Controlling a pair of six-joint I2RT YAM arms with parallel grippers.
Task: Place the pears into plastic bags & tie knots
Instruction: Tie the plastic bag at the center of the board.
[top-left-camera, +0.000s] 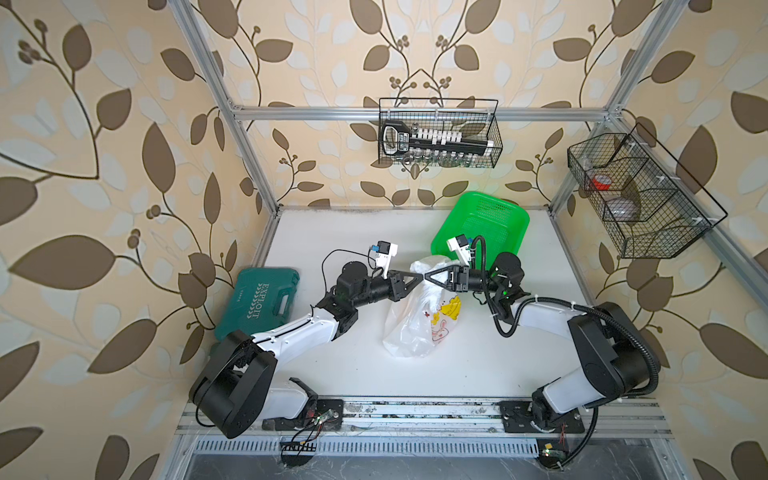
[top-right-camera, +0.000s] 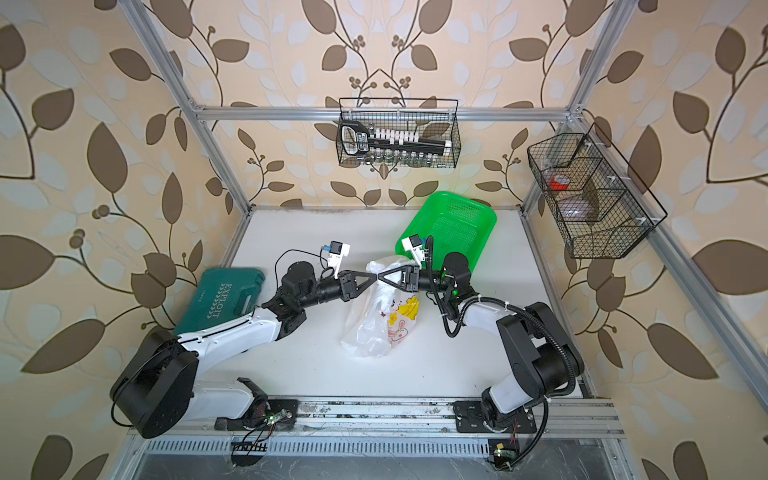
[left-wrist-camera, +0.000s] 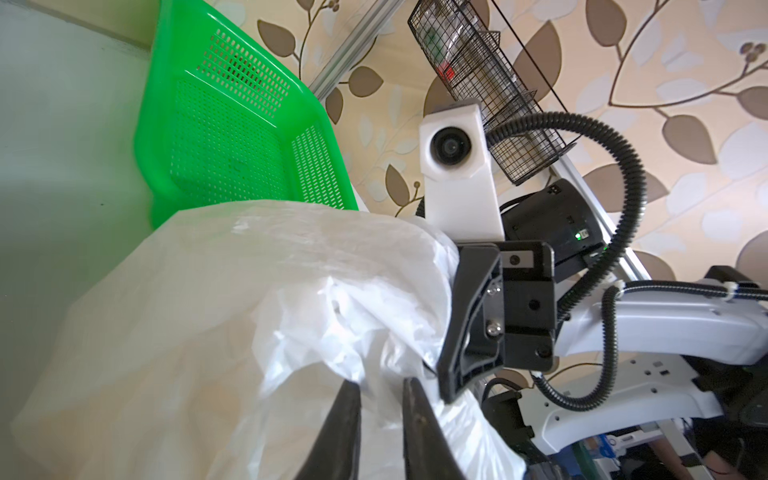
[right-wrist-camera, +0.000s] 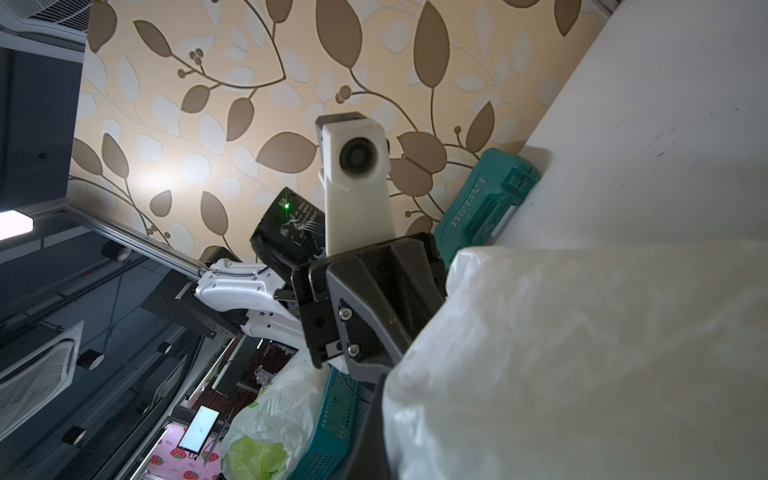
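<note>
I see leafy wallpaper around my white table (top-left-camera: 353, 374). Behind my right gripper (top-left-camera: 427, 277) sits a green basket (top-left-camera: 490, 224); I can't see anything in it. Under both grippers hangs the plastic bag (top-left-camera: 415, 328), top bunched up. My right gripper is pinched tight on it. My left gripper (left-wrist-camera: 380, 388) has narrow fingers around bag plastic.
</note>
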